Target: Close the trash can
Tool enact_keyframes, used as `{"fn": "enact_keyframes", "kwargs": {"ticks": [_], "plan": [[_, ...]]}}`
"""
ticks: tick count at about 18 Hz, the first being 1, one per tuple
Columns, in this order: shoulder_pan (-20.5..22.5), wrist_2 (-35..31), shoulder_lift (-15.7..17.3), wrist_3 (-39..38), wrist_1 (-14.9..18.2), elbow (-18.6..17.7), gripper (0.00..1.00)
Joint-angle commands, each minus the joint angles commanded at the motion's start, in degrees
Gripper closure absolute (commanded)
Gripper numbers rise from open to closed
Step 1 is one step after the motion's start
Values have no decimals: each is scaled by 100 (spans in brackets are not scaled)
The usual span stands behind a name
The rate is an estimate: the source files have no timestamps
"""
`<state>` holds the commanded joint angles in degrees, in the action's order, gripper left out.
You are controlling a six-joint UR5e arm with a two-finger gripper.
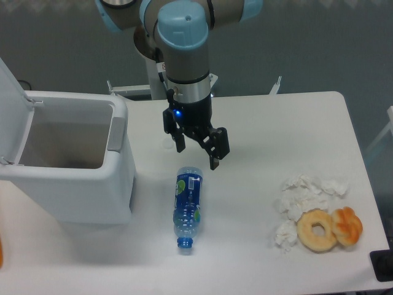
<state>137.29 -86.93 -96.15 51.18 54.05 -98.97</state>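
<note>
The trash can (67, 196) is a large white boxy bin at the left of the table, its top open and its inside showing. Its flat white lid (11, 101) stands raised at the far left edge. A grey latch (116, 134) sits on the side facing the arm. My gripper (198, 153) hangs open above the table to the right of the bin, with nothing between its fingers. It is high up, well clear of a lying blue bottle.
A blue plastic bottle (188, 207) lies on the table below the gripper, cap toward the front. At the right lie crumpled white tissues (301, 196), a bagel (317, 230) and a pastry (347, 225). A dark object (382, 265) sits at the bottom right corner.
</note>
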Motion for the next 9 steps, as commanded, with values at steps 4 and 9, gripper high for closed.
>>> {"fn": "enact_keyframes", "kwargs": {"ticks": [4, 9], "plan": [[9, 289, 70, -949, -9, 176, 0], [-35, 737, 193, -2390, -26, 360, 0]]}}
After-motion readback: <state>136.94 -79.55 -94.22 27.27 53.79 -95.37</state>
